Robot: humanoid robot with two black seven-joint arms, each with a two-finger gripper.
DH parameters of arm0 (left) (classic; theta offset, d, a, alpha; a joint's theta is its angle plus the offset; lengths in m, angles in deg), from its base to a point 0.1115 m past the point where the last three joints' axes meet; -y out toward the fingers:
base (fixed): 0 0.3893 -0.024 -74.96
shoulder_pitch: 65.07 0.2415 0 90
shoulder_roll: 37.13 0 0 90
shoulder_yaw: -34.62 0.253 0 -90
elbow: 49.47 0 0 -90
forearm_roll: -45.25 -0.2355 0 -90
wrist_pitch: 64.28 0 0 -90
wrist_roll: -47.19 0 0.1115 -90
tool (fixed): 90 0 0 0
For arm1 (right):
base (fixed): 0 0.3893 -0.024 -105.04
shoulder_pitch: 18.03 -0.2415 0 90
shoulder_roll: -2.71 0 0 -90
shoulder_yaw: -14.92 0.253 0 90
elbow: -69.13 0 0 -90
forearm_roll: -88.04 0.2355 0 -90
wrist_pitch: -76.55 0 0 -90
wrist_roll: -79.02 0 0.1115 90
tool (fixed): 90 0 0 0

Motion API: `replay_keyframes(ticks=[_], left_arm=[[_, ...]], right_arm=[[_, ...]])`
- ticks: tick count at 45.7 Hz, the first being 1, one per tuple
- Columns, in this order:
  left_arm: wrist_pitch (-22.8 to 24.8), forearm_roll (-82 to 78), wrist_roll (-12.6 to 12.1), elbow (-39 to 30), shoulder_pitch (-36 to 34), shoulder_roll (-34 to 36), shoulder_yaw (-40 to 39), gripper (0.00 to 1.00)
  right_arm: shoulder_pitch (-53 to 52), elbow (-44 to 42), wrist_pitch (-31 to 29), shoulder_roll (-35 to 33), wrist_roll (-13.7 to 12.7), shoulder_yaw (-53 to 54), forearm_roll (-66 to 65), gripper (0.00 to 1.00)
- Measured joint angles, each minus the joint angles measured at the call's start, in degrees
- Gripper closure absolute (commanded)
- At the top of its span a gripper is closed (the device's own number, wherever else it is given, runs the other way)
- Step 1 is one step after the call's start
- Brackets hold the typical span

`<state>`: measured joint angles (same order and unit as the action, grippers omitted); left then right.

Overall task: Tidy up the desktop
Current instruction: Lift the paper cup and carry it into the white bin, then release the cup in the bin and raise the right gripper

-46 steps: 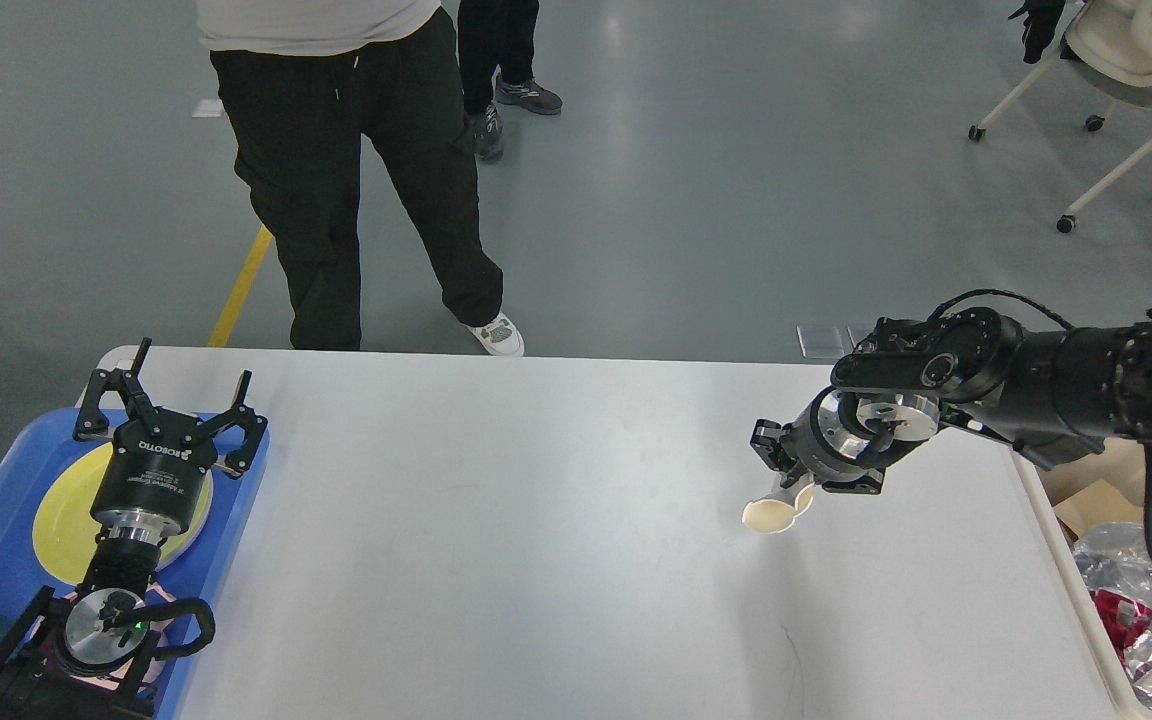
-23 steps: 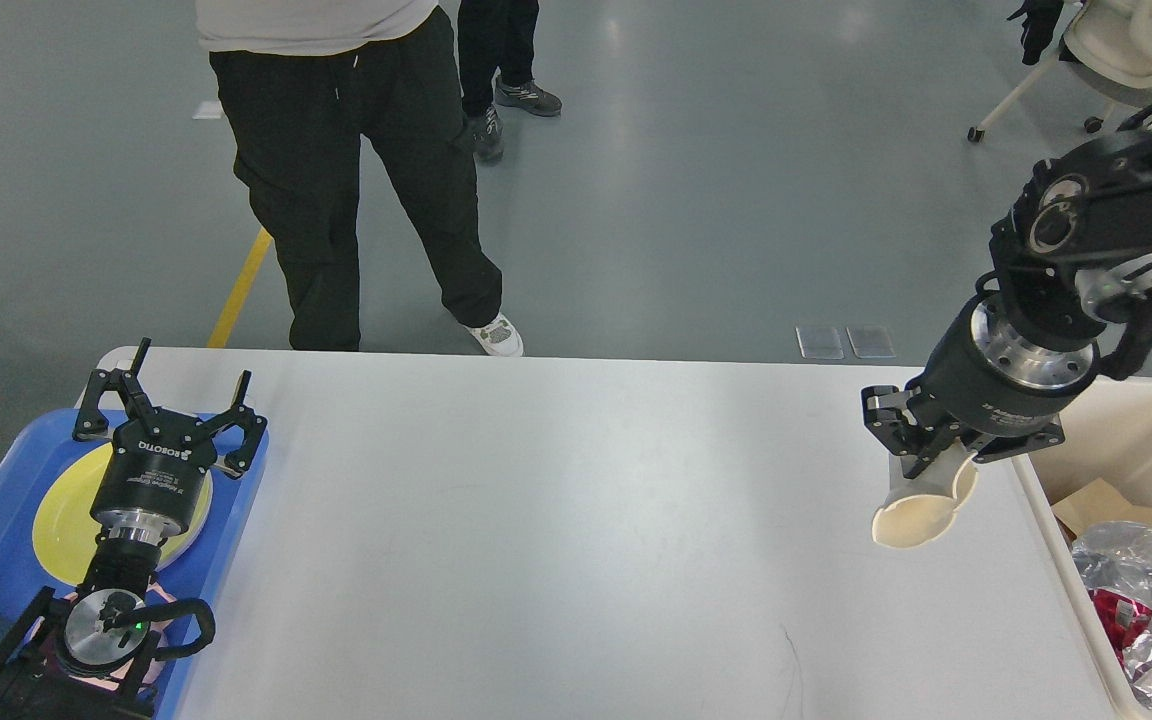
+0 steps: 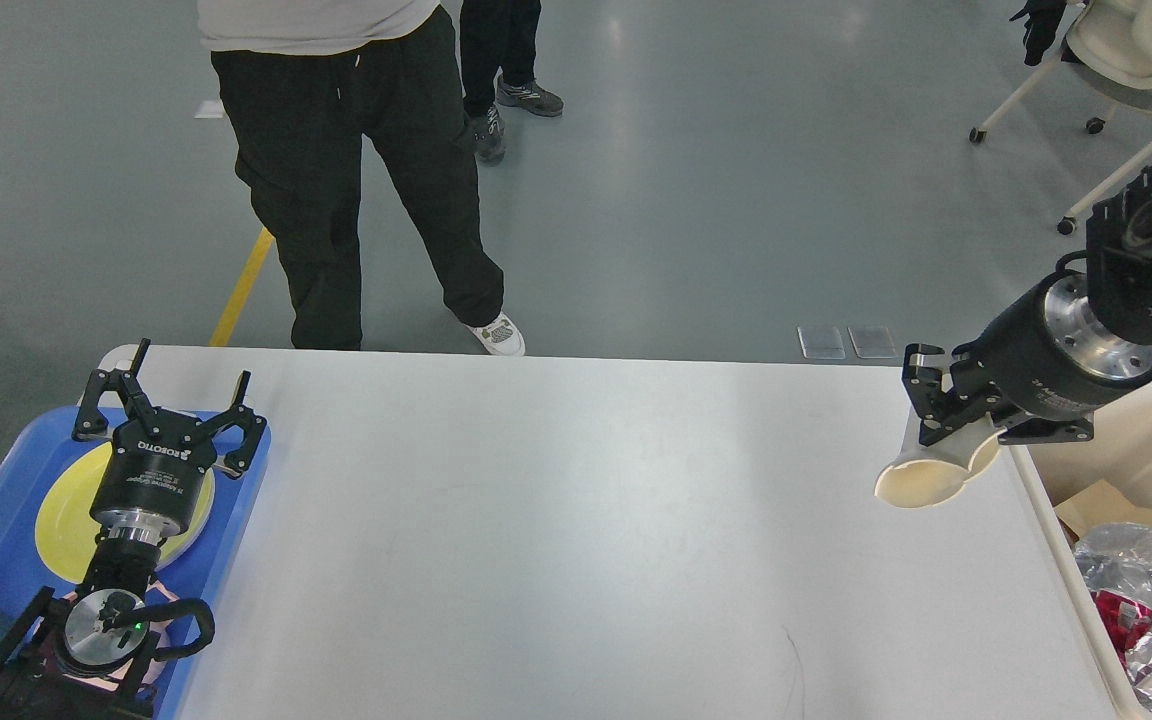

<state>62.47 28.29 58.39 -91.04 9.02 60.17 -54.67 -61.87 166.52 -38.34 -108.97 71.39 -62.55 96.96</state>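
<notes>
The white desktop (image 3: pixel 576 540) fills the lower middle of the head view. My right gripper (image 3: pixel 946 430) hangs over its right edge, shut on a crushed cream paper cup (image 3: pixel 926 475) whose mouth points down and left. At the far left my left gripper (image 3: pixel 171 400) stands open above a yellow plate (image 3: pixel 61 510), nothing between its fingers.
A blue tray (image 3: pixel 236 510) holds the yellow plate at the left edge. A cream bin (image 3: pixel 1151 430) with foil wrappers and cardboard stands right of the table. A person in black trousers (image 3: pixel 366 180) stands behind the far edge. A wheeled chair (image 3: pixel 1126 50) sits at the back right.
My right arm has swung right and lifted, carrying the paper cup from the table's right-middle toward its right edge beside the bin. The left arm has not moved.
</notes>
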Motion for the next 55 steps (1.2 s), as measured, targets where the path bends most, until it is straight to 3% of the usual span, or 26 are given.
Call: replay_keyframes(ticks=[10, 17, 25, 32, 41, 46, 55], left_arm=[[0.0, 0.0, 0.0, 0.0, 0.0, 0.0, 0.0, 0.04], [0.0, 0.0, 0.0, 0.0, 0.0, 0.0, 0.0, 0.04], [0.0, 0.0, 0.0, -0.1, 0.0, 0.0, 0.0, 0.04], [0.0, 0.0, 0.0, -0.1, 0.0, 0.0, 0.0, 0.04], [0.0, 0.0, 0.0, -0.1, 0.0, 0.0, 0.0, 0.04], [0.0, 0.0, 0.0, 0.0, 0.0, 0.0, 0.0, 0.04], [0.0, 0.0, 0.0, 0.0, 0.0, 0.0, 0.0, 0.04]], right_arm=[[9.2, -8.6, 1.7, -5.3, -0.6, -4.4, -1.8, 1.00], [25.0, -25.1, 3.4, -14.4, -0.6, -3.4, -3.0, 1.00], [50.5, -45.0, 9.3, -17.2, -0.5, 7.1, -3.2, 1.00], [74.0, -66.1, 14.5, -13.2, -0.4, 16.3, -3.2, 1.00], [94.8, -90.7, 15.7, -2.9, -0.3, 20.6, -2.3, 1.00], [100.9, -96.7, 18.2, 0.9, -0.3, 20.9, -2.2, 1.00], [103.4, -98.0, 20.5, 2.4, -0.5, 22.1, -1.8, 1.00]])
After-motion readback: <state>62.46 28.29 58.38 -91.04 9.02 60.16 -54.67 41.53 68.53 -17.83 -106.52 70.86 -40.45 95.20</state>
